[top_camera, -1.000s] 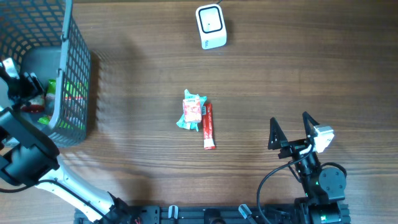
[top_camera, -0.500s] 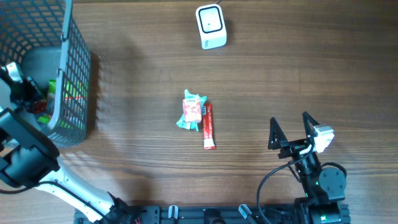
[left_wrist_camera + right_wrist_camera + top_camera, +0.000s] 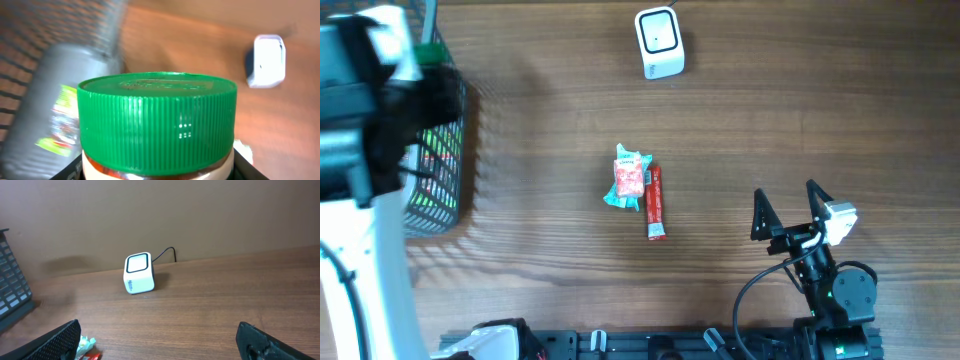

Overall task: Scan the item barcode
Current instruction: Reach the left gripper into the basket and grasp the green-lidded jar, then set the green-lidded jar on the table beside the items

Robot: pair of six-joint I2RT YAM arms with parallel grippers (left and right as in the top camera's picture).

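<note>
The item, a jar with a ribbed green lid [image 3: 157, 120], fills the left wrist view. My left gripper [image 3: 157, 171] is shut on it, a black finger at each side below the lid. No barcode shows on it. In the overhead view my left arm [image 3: 365, 120] is raised high over the basket and the jar's green lid shows in part beside the gripper. The white scanner [image 3: 659, 42] stands at the far middle of the table, in the left wrist view [image 3: 266, 61] at upper right and in the right wrist view [image 3: 139, 273] ahead. My right gripper [image 3: 788, 212] rests open near the front right, holding nothing.
A grey mesh basket [image 3: 445, 180] stands at the far left with a green packet [image 3: 59, 120] lying inside. A teal and red snack packet [image 3: 629, 180] and a red stick packet [image 3: 656, 202] lie side by side mid-table.
My left gripper has shut on the jar inside the basket and lifted it up toward the overhead camera. The right arm has not moved.
</note>
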